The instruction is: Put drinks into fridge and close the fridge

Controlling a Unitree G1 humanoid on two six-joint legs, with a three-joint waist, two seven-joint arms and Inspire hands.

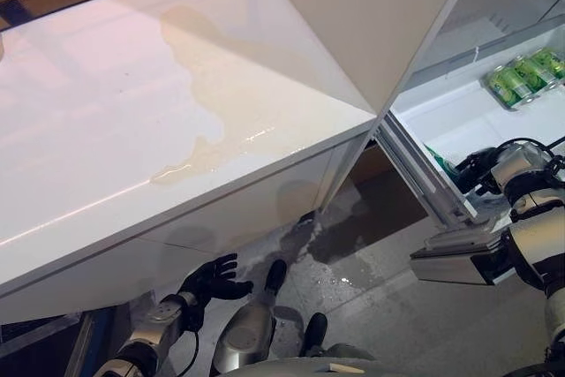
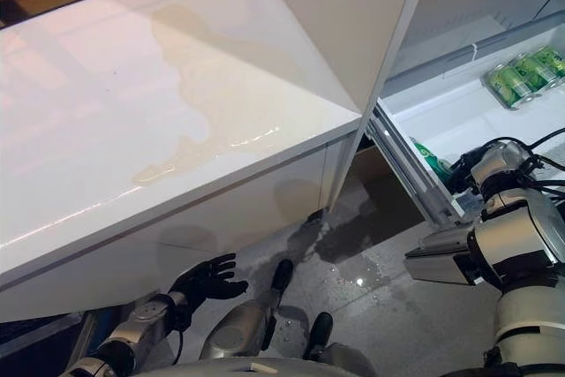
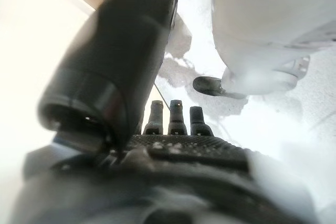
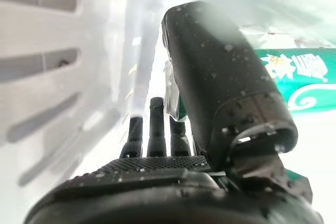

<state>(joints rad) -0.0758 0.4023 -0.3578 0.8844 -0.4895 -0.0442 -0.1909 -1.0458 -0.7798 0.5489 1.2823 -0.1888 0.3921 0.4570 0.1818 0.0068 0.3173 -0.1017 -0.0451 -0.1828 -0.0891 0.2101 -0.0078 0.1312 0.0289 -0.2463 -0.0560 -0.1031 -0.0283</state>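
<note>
The fridge [image 1: 459, 121] stands open at the right. Three green cans [image 1: 525, 77] sit in a row in its pulled-out white drawer. A green drink [image 1: 439, 162] lies on its side in the same drawer [image 2: 459, 112]. My right hand [image 1: 474, 170] reaches into that drawer right beside it. In the right wrist view the fingers [image 4: 155, 124] point straight out and the thumb stands next to the green drink [image 4: 294, 77], not curled round it. My left hand [image 1: 212, 280] hangs low under the counter's front edge, fingers spread and empty.
A broad white counter [image 1: 132, 103] fills the left and middle, with a yellowish spill [image 1: 207, 152] running to its edge. A tall white side panel rises between counter and fridge. The grey floor [image 1: 353, 262] below is wet in patches.
</note>
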